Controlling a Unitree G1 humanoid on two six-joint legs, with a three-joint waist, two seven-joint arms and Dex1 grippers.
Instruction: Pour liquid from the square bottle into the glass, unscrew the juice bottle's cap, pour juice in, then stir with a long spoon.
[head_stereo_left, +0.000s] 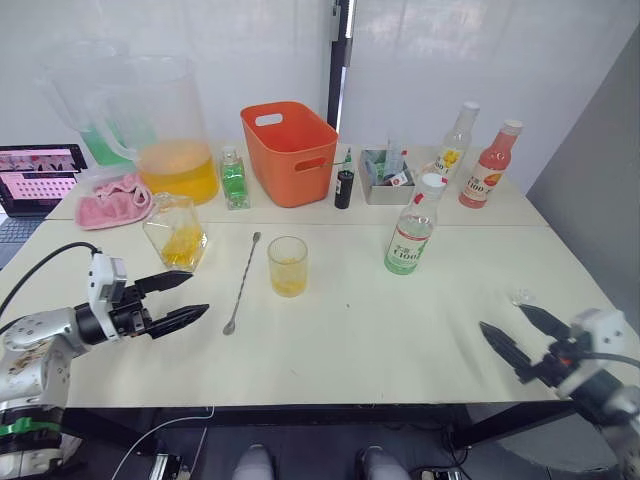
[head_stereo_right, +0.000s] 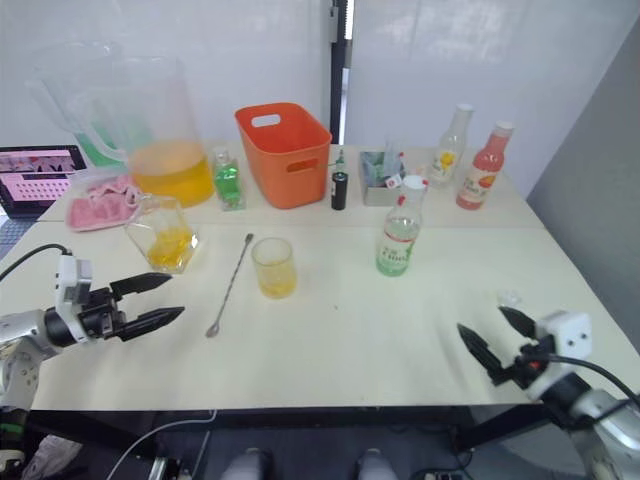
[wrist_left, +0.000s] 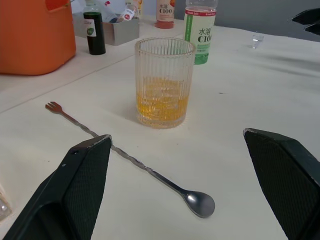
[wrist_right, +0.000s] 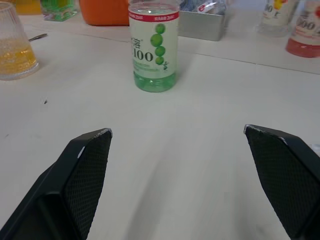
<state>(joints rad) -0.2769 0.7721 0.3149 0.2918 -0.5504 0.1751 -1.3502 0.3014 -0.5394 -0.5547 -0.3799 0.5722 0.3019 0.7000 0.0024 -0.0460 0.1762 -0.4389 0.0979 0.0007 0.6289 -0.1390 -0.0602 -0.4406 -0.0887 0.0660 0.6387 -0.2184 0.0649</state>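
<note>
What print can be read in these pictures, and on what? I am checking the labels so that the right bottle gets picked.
"C100", under two characters too small to read: green label of the juice bottle.
"C100": label of the pink bottle at the back.
Yellow-labelled bottle: print too small to read.
Laptop screen: text too blurred to read.
Small dark bottle: label unreadable.

Bright, even daylight off the white backdrop (soft shadows), slight motion blur near frame edges.

Bare table (head_stereo_left: 400, 330) — before juice bottle (head_stereo_left: 410, 238)
</note>
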